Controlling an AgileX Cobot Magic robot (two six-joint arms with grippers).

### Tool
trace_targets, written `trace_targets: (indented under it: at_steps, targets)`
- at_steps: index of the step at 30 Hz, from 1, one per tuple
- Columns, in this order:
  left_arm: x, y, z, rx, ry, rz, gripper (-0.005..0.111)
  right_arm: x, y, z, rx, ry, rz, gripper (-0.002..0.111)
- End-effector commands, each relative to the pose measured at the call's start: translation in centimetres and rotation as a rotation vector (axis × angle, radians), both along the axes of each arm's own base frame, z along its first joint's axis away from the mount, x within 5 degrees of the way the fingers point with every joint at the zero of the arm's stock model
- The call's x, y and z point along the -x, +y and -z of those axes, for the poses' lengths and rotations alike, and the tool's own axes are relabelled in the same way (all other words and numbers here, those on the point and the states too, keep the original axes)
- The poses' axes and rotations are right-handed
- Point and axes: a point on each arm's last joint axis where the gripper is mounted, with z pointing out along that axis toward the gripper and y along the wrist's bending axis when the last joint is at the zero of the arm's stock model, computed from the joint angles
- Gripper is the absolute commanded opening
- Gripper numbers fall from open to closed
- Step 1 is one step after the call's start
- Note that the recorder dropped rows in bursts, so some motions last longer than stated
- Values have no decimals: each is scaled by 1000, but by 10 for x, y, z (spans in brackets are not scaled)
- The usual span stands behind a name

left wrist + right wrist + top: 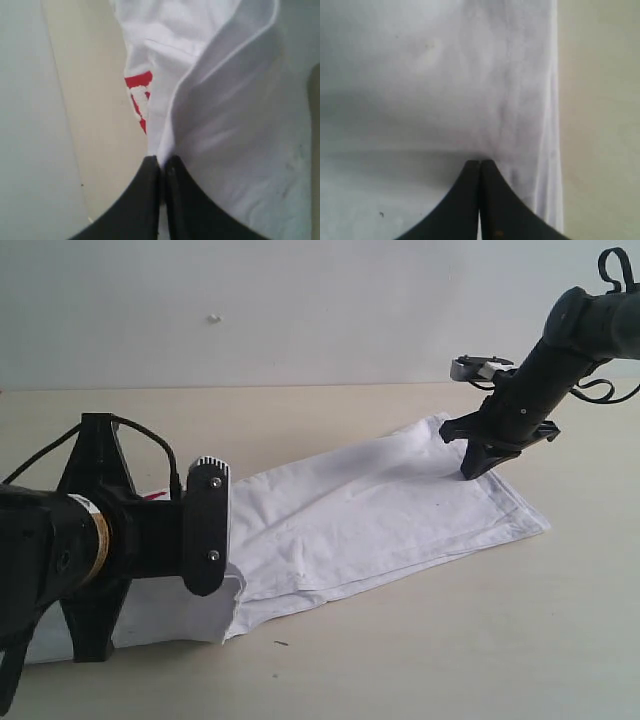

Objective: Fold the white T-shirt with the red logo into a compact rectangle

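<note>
Left tool (pixel 161 159) pinches a white T-shirt (pixel 380 510) fold; right tool (pixel 480 164), closed, tips on cloth. Risk: thin pinch slips, fold collapses.

Table (pixel 400 660): pale beige top, matte, running the full width of the scene and back to the wall (pixel 300 300). One small dark speck (pixel 281 643) lies on the bare surface towards the front edge. Wall: plain, light grey-white, meeting the table along a straight, slightly slanted line. One small pale mark (pixel 213 317) sits on it, left of centre, well above the table line; what it is cannot be made out.
</note>
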Motion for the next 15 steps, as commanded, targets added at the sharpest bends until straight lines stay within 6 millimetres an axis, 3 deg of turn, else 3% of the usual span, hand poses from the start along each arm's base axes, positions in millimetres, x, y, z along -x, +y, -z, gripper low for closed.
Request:
trace_targets:
  at_steps: [1,7,15]
  targets:
    - [-20,8,6,39,3,-24,0,0,-2,2,3,-5,-19,0]
    - [-42,18,10,123,-7,-15,0,0,-2,2,5,-7,-19,0]
    - [-55,32,10,204,0,-62,0,0,-2,2,5,-5,-20,0]
